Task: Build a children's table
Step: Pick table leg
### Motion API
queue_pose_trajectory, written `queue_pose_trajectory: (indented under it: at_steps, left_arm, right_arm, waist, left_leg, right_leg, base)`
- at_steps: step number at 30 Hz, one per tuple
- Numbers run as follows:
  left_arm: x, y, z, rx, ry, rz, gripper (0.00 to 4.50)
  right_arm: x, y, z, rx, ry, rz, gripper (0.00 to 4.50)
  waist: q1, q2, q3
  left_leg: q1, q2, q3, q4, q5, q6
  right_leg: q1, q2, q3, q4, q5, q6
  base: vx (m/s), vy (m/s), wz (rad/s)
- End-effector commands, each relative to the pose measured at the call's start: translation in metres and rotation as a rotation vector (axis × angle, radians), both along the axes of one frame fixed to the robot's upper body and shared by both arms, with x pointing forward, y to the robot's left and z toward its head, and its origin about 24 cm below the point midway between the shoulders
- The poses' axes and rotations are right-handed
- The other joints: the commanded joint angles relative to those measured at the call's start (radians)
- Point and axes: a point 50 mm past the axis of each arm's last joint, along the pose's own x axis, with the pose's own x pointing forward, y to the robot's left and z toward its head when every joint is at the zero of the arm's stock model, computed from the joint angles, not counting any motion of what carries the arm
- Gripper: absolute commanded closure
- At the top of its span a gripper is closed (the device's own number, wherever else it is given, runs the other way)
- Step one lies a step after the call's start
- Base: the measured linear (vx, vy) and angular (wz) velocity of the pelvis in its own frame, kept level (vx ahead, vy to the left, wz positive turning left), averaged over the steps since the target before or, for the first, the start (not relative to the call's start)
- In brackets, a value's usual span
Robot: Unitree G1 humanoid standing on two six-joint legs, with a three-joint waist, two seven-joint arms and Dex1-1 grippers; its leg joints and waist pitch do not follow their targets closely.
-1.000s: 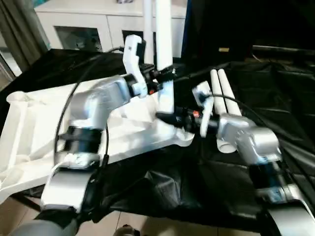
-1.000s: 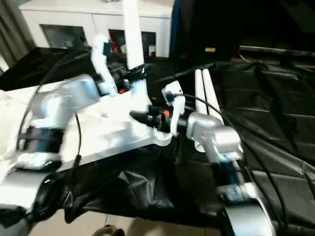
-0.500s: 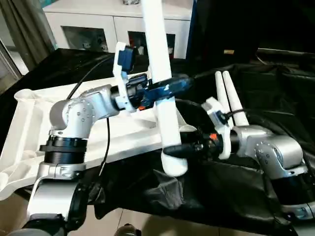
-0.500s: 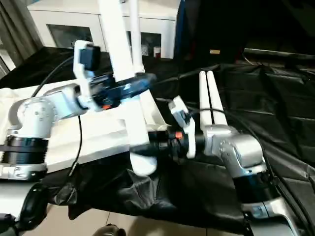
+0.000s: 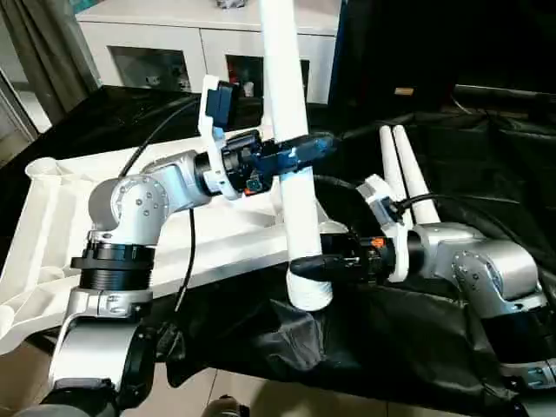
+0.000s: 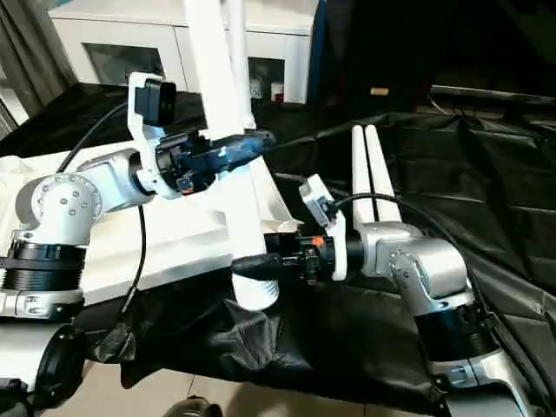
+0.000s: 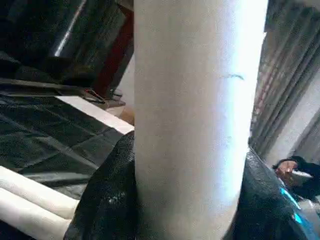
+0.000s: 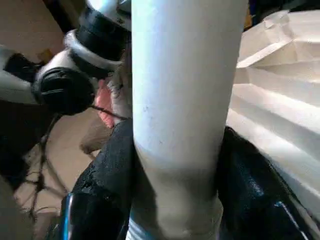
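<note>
Where the upturned table top (image 5: pixel 61 217) lies at the left on the black-draped desk (image 5: pixel 486 174), its ribbed underside is turned upward, presumably so that the corner sockets can be reached from above. Across its near edge the left claw (image 5: pixel 300 149) is extended, and it is closed around the upper part of a white leg (image 5: pixel 291 165), which is kept nearly upright with its wide, open end hanging just off the near corner of the top. That upright hold is judged to serve for lining the wide end up with a socket, though which socket is meant cannot be told. Lower on the same leg the right claw (image 5: pixel 308 265) is clamped, just above the wide end, so that the leg is steadied at two heights and can be steered without swinging. Further right, two more legs (image 5: pixel 404 178) are laid side by side on the black cloth, touching each other and within reach of the right arm, seemingly set aside for their turn. Behind the desk a white cabinet (image 5: pixel 156 43) with glass doors is seen, apart from the work.
</note>
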Motion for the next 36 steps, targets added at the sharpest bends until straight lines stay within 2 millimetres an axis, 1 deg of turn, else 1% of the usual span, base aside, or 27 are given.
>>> queue_pose_trajectory:
  at_steps: [1,2,3,4,5,6,7,8,9,12,13,14,15,16,17,18,19,22,24,27,29,30,31,32,34,35,36]
  left_arm:
    - [0.018,0.001,-0.007,0.146,0.023,0.235,2.66]
    - [0.018,0.001,-0.007,0.146,0.023,0.235,2.66]
    - [0.029,0.002,-0.007,0.238,0.018,0.395,2.67]
    - [0.033,0.003,-0.008,0.285,0.009,0.465,2.67]
    - [0.037,0.004,-0.005,0.323,0.001,0.566,2.67]
    - [0.037,0.004,-0.005,0.323,0.001,0.566,2.67]
    - [0.039,0.004,-0.001,0.326,-0.005,0.639,2.67]
    - [0.039,0.003,0.002,0.326,-0.013,0.666,2.67]
    - [0.038,0.002,0.004,0.331,-0.022,0.693,2.67]
    - [0.036,-0.002,0.007,0.336,-0.025,0.727,2.67]
    - [0.034,-0.006,0.009,0.345,-0.029,0.747,2.67]
    - [0.033,-0.008,0.010,0.328,-0.019,0.750,2.67]
    - [0.033,-0.008,0.010,0.328,-0.019,0.750,2.67]
    - [0.032,-0.010,0.010,0.306,0.016,0.745,2.67]
    - [0.032,-0.010,0.010,0.306,0.016,0.745,2.67]
    - [0.032,-0.009,0.009,0.310,0.020,0.757,2.67]
    - [0.033,-0.007,0.008,0.314,0.029,0.771,2.67]
    - [0.034,-0.003,0.008,0.307,0.039,0.793,2.67]
    - [0.034,-0.003,0.009,0.286,0.053,0.787,2.67]
    - [0.033,-0.002,0.011,0.267,0.042,0.753,2.67]
    - [0.030,-0.004,0.012,0.228,0.043,0.658,2.11]
    - [0.029,-0.005,0.013,0.208,0.044,0.607,2.11]
    - [0.027,-0.004,0.013,0.195,0.044,0.570,1.95]
    - [0.028,-0.001,0.014,0.163,0.053,0.534,1.95]
    - [0.026,0.000,0.014,0.141,0.067,0.482,1.79]
    - [0.024,0.001,0.013,0.124,0.072,0.437,2.25]
    - [0.022,0.002,0.012,0.116,0.077,0.391,2.31]
  right_arm:
    - [0.015,0.006,0.003,-0.017,-0.060,-0.145,1.79]
    - [0.015,0.006,0.003,-0.017,-0.060,-0.145,1.79]
    - [0.027,0.010,-0.001,-0.068,-0.100,-0.279,1.65]
    - [0.031,0.011,-0.003,-0.084,-0.118,-0.323,1.50]
    - [0.035,0.015,-0.004,-0.096,-0.118,-0.379,1.42]
    - [0.035,0.015,-0.004,-0.096,-0.118,-0.379,1.38]
    - [0.039,0.020,-0.006,-0.098,-0.111,-0.425,1.38]
    - [0.042,0.024,-0.007,-0.105,-0.106,-0.461,1.37]
    - [0.044,0.028,-0.008,-0.107,-0.102,-0.489,1.37]
    - [0.049,0.036,-0.011,-0.109,-0.088,-0.549,1.37]
    - [0.051,0.044,-0.013,-0.102,-0.086,-0.560,1.55]
    - [0.050,0.049,-0.013,-0.093,-0.080,-0.545,1.72]
    - [0.050,0.049,-0.013,-0.093,-0.080,-0.545,1.72]
    - [0.050,0.055,-0.012,-0.087,-0.083,-0.526,1.72]
    - [0.050,0.055,-0.012,-0.087,-0.083,-0.526,1.78]
    - [0.050,0.056,-0.012,-0.089,-0.083,-0.522,2.07]
    - [0.051,0.057,-0.010,-0.091,-0.088,-0.520,2.16]
    - [0.052,0.055,-0.009,-0.092,-0.095,-0.523,2.21]
    - [0.052,0.053,-0.007,-0.078,-0.106,-0.494,2.51]
    - [0.043,0.051,0.001,-0.004,-0.116,-0.380,2.55]
    - [0.036,0.049,0.007,0.051,-0.104,-0.291,2.57]
    - [0.033,0.047,0.009,0.064,-0.097,-0.265,2.57]
    - [0.031,0.045,0.011,0.074,-0.091,-0.232,2.57]
    - [0.027,0.039,0.013,0.085,-0.091,-0.192,2.57]
    - [0.025,0.035,0.014,0.095,-0.091,-0.170,2.57]
    - [0.025,0.032,0.015,0.103,-0.096,-0.157,2.57]
    - [0.022,0.029,0.017,0.129,-0.086,-0.121,2.57]
  waist:
    - [-0.003,0.002,-0.084]
    - [-0.007,-0.001,-0.084]
    - [-0.006,0.001,-0.086]
    - [-0.011,0.004,-0.083]
    - [-0.010,0.001,-0.085]
    - [-0.012,0.003,-0.085]
    - [-0.014,0.004,-0.086]
    - [-0.014,0.004,-0.086]
    - [-0.015,0.000,-0.088]
    - [-0.019,0.004,-0.088]
    - [-0.020,0.004,-0.088]
    - [-0.024,-0.012,-0.085]
    - [-0.022,-0.007,-0.085]
    - [-0.024,-0.004,-0.083]
    - [-0.024,-0.004,-0.083]
    - [-0.023,-0.003,-0.082]
    - [-0.024,-0.005,-0.082]
    - [-0.025,-0.005,-0.083]
    - [-0.024,-0.004,-0.084]
    - [-0.022,-0.007,-0.084]
    - [-0.017,-0.010,-0.084]
    - [-0.015,-0.009,-0.084]
    - [-0.015,-0.012,-0.086]
    - [-0.015,-0.010,-0.085]
    - [-0.013,-0.011,-0.084]
    - [-0.013,-0.011,-0.084]
    - [-0.014,-0.013,-0.083]
  left_leg:
    - [0.022,0.031,-0.016,-0.061,-0.173,-0.008]
    - [0.023,0.026,-0.016,-0.061,-0.181,-0.016]
    - [0.024,0.028,-0.018,-0.062,-0.178,-0.022]
    - [0.024,0.030,-0.020,-0.065,-0.186,-0.038]
    - [0.025,0.027,-0.019,-0.065,-0.189,-0.040]
    - [0.026,0.030,-0.019,-0.066,-0.188,-0.042]
    - [0.024,0.029,-0.019,-0.065,-0.179,-0.036]
    - [0.024,0.029,-0.019,-0.065,-0.179,-0.036]
    - [0.022,0.028,-0.019,-0.064,-0.163,-0.034]
    - [0.021,0.028,-0.017,-0.062,-0.150,-0.026]
    - [0.020,0.028,-0.017,-0.063,-0.152,-0.024]
    - [0.019,0.027,-0.015,-0.065,-0.157,-0.019]
    - [0.019,0.026,-0.016,-0.064,-0.158,-0.019]
    - [0.021,0.027,-0.015,-0.064,-0.168,-0.017]
    - [0.021,0.027,-0.015,-0.064,-0.168,-0.017]
    - [0.020,0.025,-0.015,-0.065,-0.172,-0.016]
    - [0.022,0.026,-0.016,-0.067,-0.180,-0.019]
    - [0.020,0.026,-0.016,-0.066,-0.167,-0.018]
    - [0.020,0.025,-0.015,-0.065,-0.158,-0.016]
    - [0.019,0.024,-0.014,-0.062,-0.148,-0.005]
    - [0.019,0.024,-0.013,-0.061,-0.137,0.010]
    - [0.017,0.024,-0.013,-0.061,-0.136,0.014]
    - [0.017,0.024,-0.013,-0.060,-0.128,0.020]
    - [0.017,0.024,-0.014,-0.060,-0.127,0.023]
    - [0.017,0.024,-0.012,-0.059,-0.134,0.021]
    - [0.017,0.024,-0.012,-0.059,-0.134,0.021]
    - [0.017,0.024,-0.011,-0.060,-0.139,0.023]
  right_leg:
    - [0.052,-0.071,0.053,-0.084,-0.101,-0.188]
    - [0.054,-0.070,0.051,-0.087,-0.125,-0.174]
    - [0.055,-0.071,0.051,-0.086,-0.126,-0.167]
    - [0.051,-0.070,0.052,-0.087,-0.129,-0.157]
    - [0.055,-0.070,0.052,-0.088,-0.131,-0.145]
    - [0.054,-0.070,0.053,-0.086,-0.123,-0.145]
    - [0.055,-0.070,0.053,-0.084,-0.094,-0.147]
    - [0.055,-0.070,0.053,-0.084,-0.094,-0.147]
    - [0.055,-0.069,0.052,-0.082,-0.066,-0.154]
    - [0.054,-0.071,0.052,-0.077,-0.032,-0.179]
    - [0.055,-0.071,0.051,-0.076,-0.027,-0.184]
    - [0.056,-0.069,0.051,-0.081,-0.036,-0.183]
    - [0.057,-0.071,0.051,-0.077,-0.041,-0.185]
    - [0.055,-0.071,0.052,-0.081,-0.072,-0.176]
    - [0.055,-0.071,0.052,-0.081,-0.072,-0.176]
    - [0.055,-0.071,0.053,-0.086,-0.091,-0.167]
    - [0.053,-0.070,0.053,-0.087,-0.106,-0.155]
    - [0.054,-0.070,0.054,-0.086,-0.098,-0.150]
    - [0.054,-0.070,0.054,-0.083,-0.078,-0.152]
    - [0.056,-0.068,0.053,-0.083,-0.059,-0.157]
    - [0.059,-0.069,0.053,-0.083,-0.055,-0.161]
    - [0.058,-0.070,0.053,-0.082,-0.053,-0.163]
    - [0.059,-0.068,0.053,-0.080,-0.045,-0.166]
    - [0.057,-0.069,0.052,-0.081,-0.047,-0.170]
    - [0.057,-0.070,0.052,-0.082,-0.069,-0.172]
    - [0.057,-0.070,0.052,-0.082,-0.069,-0.172]
    - [0.056,-0.071,0.052,-0.085,-0.092,-0.174]
  base:
    - [0.000,0.000,0.00]
    - [0.000,0.000,0.00]
    - [0.000,0.000,0.00]
    - [0.000,0.000,0.00]
    - [0.000,0.000,0.00]
    - [0.000,0.000,0.00]
    - [0.000,0.000,0.00]
    - [0.000,0.000,0.00]
    - [0.000,0.000,0.00]
    - [0.000,0.000,0.00]
    - [0.000,0.000,0.00]
    - [0.000,0.000,0.00]
    - [0.000,0.000,0.00]
    - [0.000,0.000,0.00]
    - [0.000,0.000,0.00]
    - [0.000,0.000,0.00]
    - [0.000,0.000,0.00]
    - [0.000,0.000,0.00]
    - [0.000,0.000,0.00]
    - [0.000,0.000,0.00]
    - [0.000,0.000,0.00]
    - [0.000,0.000,0.00]
    - [0.000,0.000,0.00]
    - [0.000,0.000,0.00]
    - [0.000,0.000,0.00]
    - [0.000,0.000,0.00]
    - [0.000,0.000,0.00]
